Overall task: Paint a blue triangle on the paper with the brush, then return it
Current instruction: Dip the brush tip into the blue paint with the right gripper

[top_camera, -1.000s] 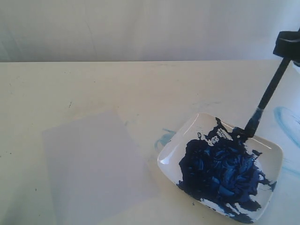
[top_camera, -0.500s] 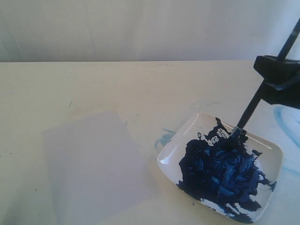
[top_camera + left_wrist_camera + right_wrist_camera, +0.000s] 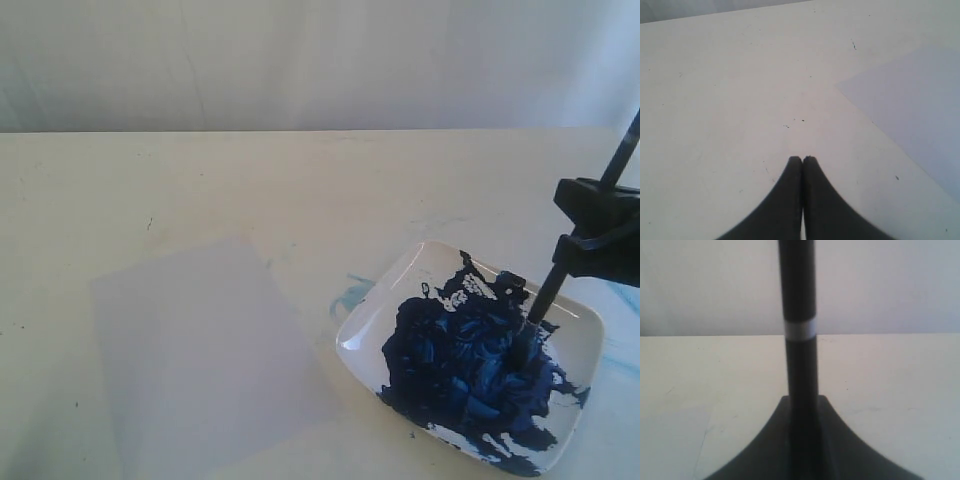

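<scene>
Brush (image 3: 545, 300) stands clamped between our right claw's (image 3: 582, 232) jaws, its tip below that claw in the dish's (image 3: 358, 340) blue paint (image 3: 460, 360). We count one brush, one dish and one paper (image 3: 200, 350), which lies well apart from that claw. Our left claw (image 3: 802, 160) is clenched and empty.

Tabletop (image 3: 250, 180) open on the left and at the back, only flat paper (image 3: 200, 350) lying there. Right front blocked: paint-filled dish (image 3: 358, 335), with brush (image 3: 545, 300) and right gripper (image 3: 588, 235) above it.
</scene>
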